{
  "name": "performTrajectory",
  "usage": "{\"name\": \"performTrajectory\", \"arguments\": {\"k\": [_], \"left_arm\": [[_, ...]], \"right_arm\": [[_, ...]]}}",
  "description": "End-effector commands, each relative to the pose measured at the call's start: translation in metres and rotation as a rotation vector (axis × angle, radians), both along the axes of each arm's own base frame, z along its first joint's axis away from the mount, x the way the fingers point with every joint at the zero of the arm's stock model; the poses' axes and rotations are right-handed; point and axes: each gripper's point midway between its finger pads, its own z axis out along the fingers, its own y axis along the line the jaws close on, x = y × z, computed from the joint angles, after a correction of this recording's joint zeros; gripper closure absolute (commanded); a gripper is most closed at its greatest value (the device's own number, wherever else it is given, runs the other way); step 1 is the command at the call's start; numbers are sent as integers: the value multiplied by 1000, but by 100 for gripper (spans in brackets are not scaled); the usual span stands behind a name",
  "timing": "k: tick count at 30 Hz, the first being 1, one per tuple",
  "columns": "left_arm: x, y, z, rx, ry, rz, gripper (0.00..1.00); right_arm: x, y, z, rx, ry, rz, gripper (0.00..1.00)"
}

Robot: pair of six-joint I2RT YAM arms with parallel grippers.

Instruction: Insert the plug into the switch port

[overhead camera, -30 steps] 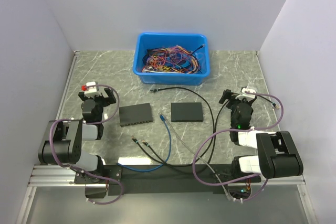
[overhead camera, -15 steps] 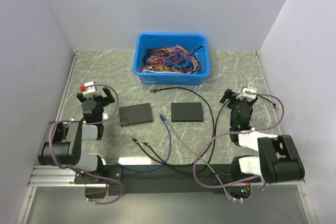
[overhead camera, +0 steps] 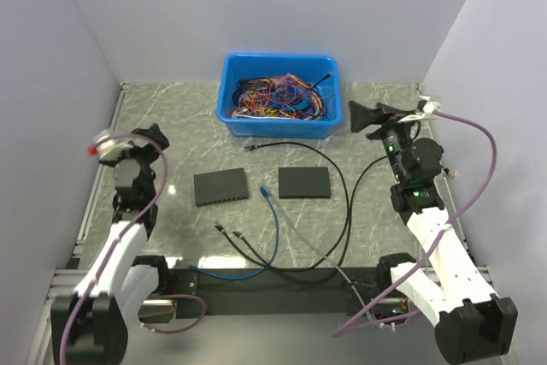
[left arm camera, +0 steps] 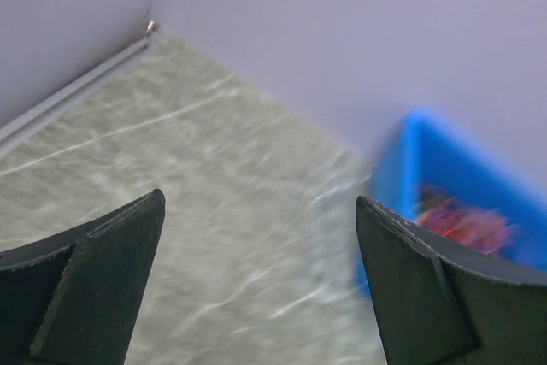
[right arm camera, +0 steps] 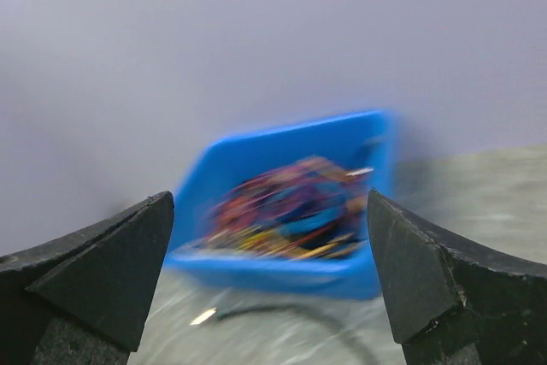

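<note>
Marbled grey tabletop, pale walls on three sides. Nearest the arm bases, loose leads cross: a pair of black cables and a blue cable.

The blue cable ends in the plug, flat on the tabletop between the two dark boxes and touching neither. I take this as the task plug. Left of it is the charcoal switch box; the switch port row is likely on its near long edge, too small to make out. Right of it is the plain black slab.

Left pincer and right pincer are both raised, jaws spread wide, nothing in them, well apart from plug and box. Wrist views are blurred and show only surface, walls, the far blue bin of tangled wires and, in the right one, a black cable end in front of it.

Handling, judged:
- Plug: small, light, hard plastic. Pinch its body on the flat sides just behind the tip, not the lead.
- Cable: limp but springy, and will drag and twist the plug.
- Switch box: looks light and may slide when pushed, so brace it with the other pincer.
</note>
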Motion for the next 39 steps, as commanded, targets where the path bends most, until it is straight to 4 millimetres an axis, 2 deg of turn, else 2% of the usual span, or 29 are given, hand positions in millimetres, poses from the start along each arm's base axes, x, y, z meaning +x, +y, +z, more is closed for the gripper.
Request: {"name": "performTrajectory", "arguments": {"k": [1, 2, 3, 4, 5, 6, 7, 8, 9, 10, 13, 14, 15, 16, 17, 18, 19, 20, 21, 22, 23, 24, 25, 27, 30, 33, 34, 35, 39], "left_arm": [[-23, 13, 11, -327, -154, 131, 0], [-27, 20, 2, -432, -161, 191, 1], [-23, 3, 16, -412, -199, 76, 1], [-21, -5, 16, -356, -192, 13, 7], [-18, -15, 20, -329, -180, -41, 1], [-16, -19, 4, -345, -98, -48, 1], [-11, -20, 20, -339, -102, -60, 1], [-9, -23, 22, -326, -80, -72, 1], [-8, -22, 25, -295, -61, -75, 1], [-8, -21, 30, -293, -46, -67, 1], [-16, -13, 31, -351, -64, -1, 1], [-19, -11, 32, -367, -78, 8, 1], [-23, -12, 36, -399, -101, 6, 1], [-24, -12, 41, -414, -106, 7, 1], [-27, -10, 29, -425, -45, 37, 4], [-27, -11, 29, -430, -19, 36, 4], [-25, -12, 49, -410, -27, 22, 4], [-29, -14, 38, -392, 64, 26, 3], [-26, -14, 35, -359, 115, 26, 2], [-25, -14, 55, -342, 114, 20, 2], [-27, -17, 43, -323, 206, 7, 2], [-29, -20, 45, -311, 239, -8, 1], [-29, -22, 68, -296, 223, -27, 1], [-35, -27, 81, -242, 270, -74, 1], [-44, -26, 93, -151, 290, -100, 1], [-52, -14, 87, -90, 295, -47, 1], [-53, -10, 74, -77, 314, -30, 1], [-55, -8, 70, -61, 322, -24, 1], [-56, -9, 37, -35, 390, -40, 1]], "right_arm": [[-31, 73, -10, 91, 67, 442, 0], [-35, 83, -15, 151, 92, 504, 0], [-41, 91, -16, 263, 132, 572, 0], [-50, 100, -16, 271, 94, 654, 0], [-60, 114, -27, 273, 118, 774, 0], [-69, 121, -28, 363, 159, 850, 0], [-74, 123, -28, 385, 147, 899, 0], [-69, 126, -41, 423, 187, 924, 0], [-80, 131, -41, 464, 208, 1007, 0], [-90, 132, -29, 443, 116, 1064, 0], [-70, 141, -55, 483, 269, 1053, 0], [-69, 141, -50, 445, 255, 1013, 0], [-69, 152, -59, 282, 206, 968, 0], [-44, 148, -79, 254, 345, 759, 0], [-54, 154, -68, 140, 300, 703, 0], [-73, 181, -73, -55, 254, 696, 0], [-79, 188, -73, -136, 284, 653, 0], [-67, 184, -81, -194, 311, 527, 0], [-70, 190, -87, -276, 320, 514, 0], [-88, 211, -86, -336, 338, 555, 0], [-79, 209, -107, -411, 398, 462, 0], [-83, 217, -115, -460, 422, 452, 1], [-90, 230, -132, -533, 482, 454, 3], [-98, 242, -152, -586, 564, 458, 14], [-123, 284, -178, -653, 596, 569, 23], [-145, 318, -201, -688, 613, 656, 33], [-147, 329, -197, -688, 608, 669, 35], [-149, 337, -213, -724, 633, 675, 39], [-168, 369, -227, -818, 625, 725, 46]]}}
